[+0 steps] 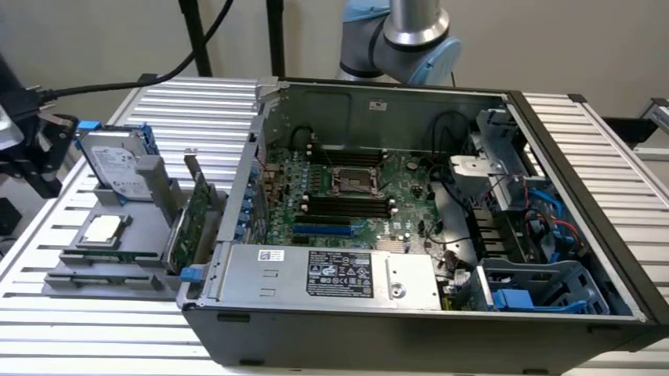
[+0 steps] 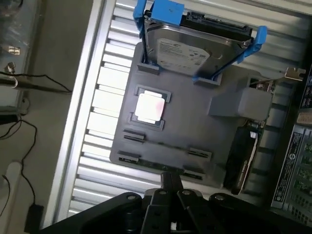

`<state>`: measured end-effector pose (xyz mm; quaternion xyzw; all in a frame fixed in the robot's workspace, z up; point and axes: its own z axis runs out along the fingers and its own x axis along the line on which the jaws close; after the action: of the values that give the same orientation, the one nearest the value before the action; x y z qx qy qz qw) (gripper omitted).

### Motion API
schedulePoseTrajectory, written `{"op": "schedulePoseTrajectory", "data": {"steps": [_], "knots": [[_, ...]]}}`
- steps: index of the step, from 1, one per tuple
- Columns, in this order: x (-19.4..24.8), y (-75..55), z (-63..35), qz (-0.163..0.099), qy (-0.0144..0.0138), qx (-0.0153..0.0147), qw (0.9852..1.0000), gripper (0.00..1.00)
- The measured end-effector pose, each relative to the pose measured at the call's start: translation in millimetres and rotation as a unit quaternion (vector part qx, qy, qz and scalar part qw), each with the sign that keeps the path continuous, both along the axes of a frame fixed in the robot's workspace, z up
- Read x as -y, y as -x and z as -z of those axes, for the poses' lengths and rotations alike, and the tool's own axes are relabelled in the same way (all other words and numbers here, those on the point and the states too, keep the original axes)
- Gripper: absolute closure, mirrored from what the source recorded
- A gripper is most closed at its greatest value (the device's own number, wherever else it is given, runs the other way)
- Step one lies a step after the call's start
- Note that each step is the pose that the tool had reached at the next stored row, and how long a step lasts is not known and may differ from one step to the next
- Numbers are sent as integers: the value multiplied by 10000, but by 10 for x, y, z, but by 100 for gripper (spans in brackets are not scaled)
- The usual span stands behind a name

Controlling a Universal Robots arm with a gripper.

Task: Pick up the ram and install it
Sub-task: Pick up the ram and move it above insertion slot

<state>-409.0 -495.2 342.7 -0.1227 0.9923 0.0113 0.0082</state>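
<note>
The ram (image 1: 105, 255) is a thin green stick standing on edge in the slotted clips of a grey holder tray (image 1: 136, 227), at the exterior view's left of the open computer case (image 1: 418, 329). In the wrist view the ram (image 2: 161, 144) is just a fine line across the tray (image 2: 195, 126), between two pairs of clips. My gripper (image 2: 170, 179) hangs above the tray's edge by those clips, fingers together with nothing between them. Black memory slots (image 1: 340, 207) lie empty on the motherboard inside the case.
The tray also carries a hard drive in a blue frame (image 2: 195, 46), a square silver processor (image 2: 148, 107) and a green expansion card (image 1: 188, 223). Cables, a drive cage (image 1: 502, 157) and the power supply (image 1: 334, 270) crowd the case. A black device (image 1: 27, 149) stands at the left edge.
</note>
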Motion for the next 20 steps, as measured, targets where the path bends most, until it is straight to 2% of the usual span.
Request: {"op": "schedulePoseTrajectory", "data": {"steps": [5, 10, 15, 20], "knots": [[0, 0, 29, -458, 0, 0, 9990, 100], [0, 0, 64, -909, 0, 0, 9959, 100], [0, 0, 104, -1361, 0, -1, 9907, 100], [0, 0, 145, -1813, 0, -2, 9834, 100]]}}
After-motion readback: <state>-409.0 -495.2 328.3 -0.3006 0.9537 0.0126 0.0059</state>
